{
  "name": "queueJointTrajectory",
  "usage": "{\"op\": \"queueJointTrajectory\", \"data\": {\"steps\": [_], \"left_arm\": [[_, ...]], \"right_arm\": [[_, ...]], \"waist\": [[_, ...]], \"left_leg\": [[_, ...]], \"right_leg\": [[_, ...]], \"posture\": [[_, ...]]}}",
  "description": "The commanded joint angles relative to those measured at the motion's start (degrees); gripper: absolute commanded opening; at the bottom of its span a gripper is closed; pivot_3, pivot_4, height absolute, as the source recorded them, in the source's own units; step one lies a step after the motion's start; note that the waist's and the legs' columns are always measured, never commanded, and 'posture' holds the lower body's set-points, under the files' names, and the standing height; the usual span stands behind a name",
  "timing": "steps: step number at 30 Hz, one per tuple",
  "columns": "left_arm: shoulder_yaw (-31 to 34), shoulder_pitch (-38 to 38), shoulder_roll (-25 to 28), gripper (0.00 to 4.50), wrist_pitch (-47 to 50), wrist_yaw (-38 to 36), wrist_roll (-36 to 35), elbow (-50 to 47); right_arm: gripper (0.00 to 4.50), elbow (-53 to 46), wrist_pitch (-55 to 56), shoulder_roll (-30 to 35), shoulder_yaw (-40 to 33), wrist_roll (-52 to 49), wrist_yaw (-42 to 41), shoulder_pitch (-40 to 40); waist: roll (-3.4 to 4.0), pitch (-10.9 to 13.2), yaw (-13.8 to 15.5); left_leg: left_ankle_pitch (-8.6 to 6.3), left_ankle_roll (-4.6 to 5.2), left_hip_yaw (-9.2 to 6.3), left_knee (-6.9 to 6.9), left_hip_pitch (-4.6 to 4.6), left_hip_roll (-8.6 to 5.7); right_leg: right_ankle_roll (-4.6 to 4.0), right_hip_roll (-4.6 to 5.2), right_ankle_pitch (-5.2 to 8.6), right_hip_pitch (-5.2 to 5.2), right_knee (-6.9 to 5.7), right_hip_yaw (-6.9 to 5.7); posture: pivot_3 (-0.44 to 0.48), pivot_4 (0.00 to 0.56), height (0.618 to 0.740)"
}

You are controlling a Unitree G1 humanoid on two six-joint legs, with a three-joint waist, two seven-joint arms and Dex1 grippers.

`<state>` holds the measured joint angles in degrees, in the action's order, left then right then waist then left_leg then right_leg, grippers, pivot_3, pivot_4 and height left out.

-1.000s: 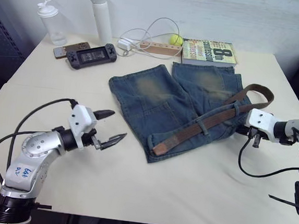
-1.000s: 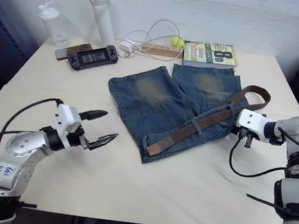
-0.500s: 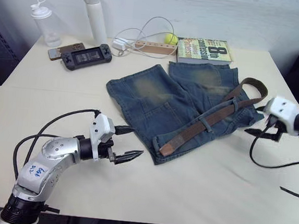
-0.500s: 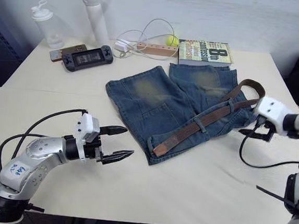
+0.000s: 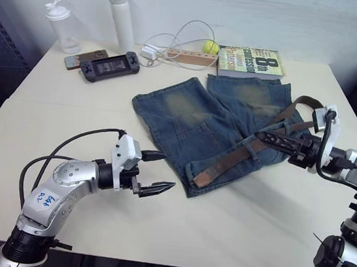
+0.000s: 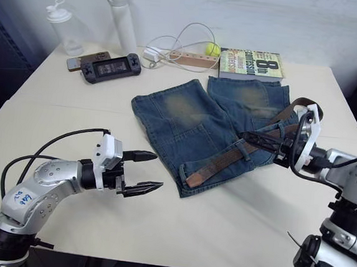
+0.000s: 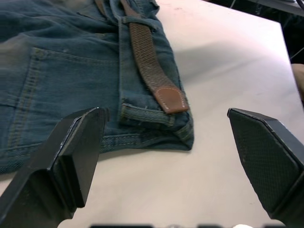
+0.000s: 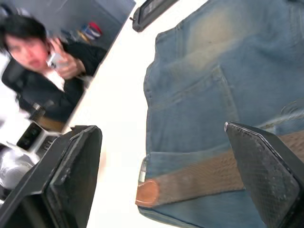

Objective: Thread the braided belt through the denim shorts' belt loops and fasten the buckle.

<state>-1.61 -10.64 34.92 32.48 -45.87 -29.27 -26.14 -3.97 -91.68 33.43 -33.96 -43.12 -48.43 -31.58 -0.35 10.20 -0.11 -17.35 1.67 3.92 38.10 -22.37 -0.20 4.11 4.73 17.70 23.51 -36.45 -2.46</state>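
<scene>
The braided belt lies along the waistband of the denim shorts on the desk, its tan tip at the waistband's corner. My left fingers are spread open over bare desk near that tip; my right fingers are spread open just above the belt.

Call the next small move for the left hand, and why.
Probably ease the left hand forward to the tan leather tip and close on it. That hand is open, holding nothing, and short of the denim shorts. The braided belt lies along the waistband, its tip stopping just before the last belt loop at the corner.
</scene>
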Motion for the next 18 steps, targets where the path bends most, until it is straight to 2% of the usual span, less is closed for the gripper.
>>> {"op": "queueJointTrajectory", "data": {"steps": [1, 4, 8, 12, 18], "left_arm": [[-0.37, 0.05, 0.21, 4.5, -1.58, -0.21, 0.92, -0.55], [-0.3, 0.28, 0.16, 4.5, -1.73, 0.14, 1.53, -0.53], [-0.08, 1.08, 0.3, 4.5, -1.79, 0.45, 2.21, -1.04], [0.2, 1.65, 0.07, 4.5, -1.52, 0.94, 2.31, -1.84], [-0.24, 2.39, 0.21, 4.5, -2.59, 1.88, 3.88, -2.43]], "right_arm": [[4.39, -1.08, -0.82, -3.01, -1.6, -13.54, 11.13, 4.4], [4.39, -0.97, -0.82, -5.04, -0.94, -22.16, 20.32, 8.35], [4.39, 1.22, -0.82, -6.51, -2.39, -28.52, 29.88, 9.09], [4.39, 3.38, -0.82, -7.38, -3.2, -31.21, 35.53, 7.95], [4.39, 5.7, 0.16, -12.55, -3.83, -34.12, 42.49, 4.85]], "waist": [[0.02, 0.0, -0.01], [0.01, 0.01, -0.07], [0.01, 0.0, -0.43], [0.02, 0.0, -0.54], [0.02, 0.0, -0.78]], "left_leg": [[0.0, 0.01, 0.01, 0.0, -0.03, -0.01], [0.02, 0.05, 0.03, 0.02, -0.07, -0.03], [0.01, 0.21, 0.03, 0.04, -0.02, -0.03], [-0.02, 0.3, 0.02, 0.01, -0.01, -0.03], [-0.01, 0.34, 0.02, 0.01, -0.01, -0.03]], "right_leg": [[0.0, 0.01, 0.0, 0.03, 0.0, 0.01], [0.0, 0.02, 0.0, 0.07, -0.06, 0.01], [0.01, 0.01, -0.01, 0.03, -0.1, 0.03], [0.0, -0.01, 0.0, 0.05, -0.15, 0.02], [0.0, -0.03, 0.0, 0.05, -0.16, 0.02]], "posture": [[0.0, 0.15, 0.708], [0.0, 0.15, 0.708], [0.0, 0.15, 0.708], [0.0, 0.15, 0.708], [0.0, 0.15, 0.708]]}}
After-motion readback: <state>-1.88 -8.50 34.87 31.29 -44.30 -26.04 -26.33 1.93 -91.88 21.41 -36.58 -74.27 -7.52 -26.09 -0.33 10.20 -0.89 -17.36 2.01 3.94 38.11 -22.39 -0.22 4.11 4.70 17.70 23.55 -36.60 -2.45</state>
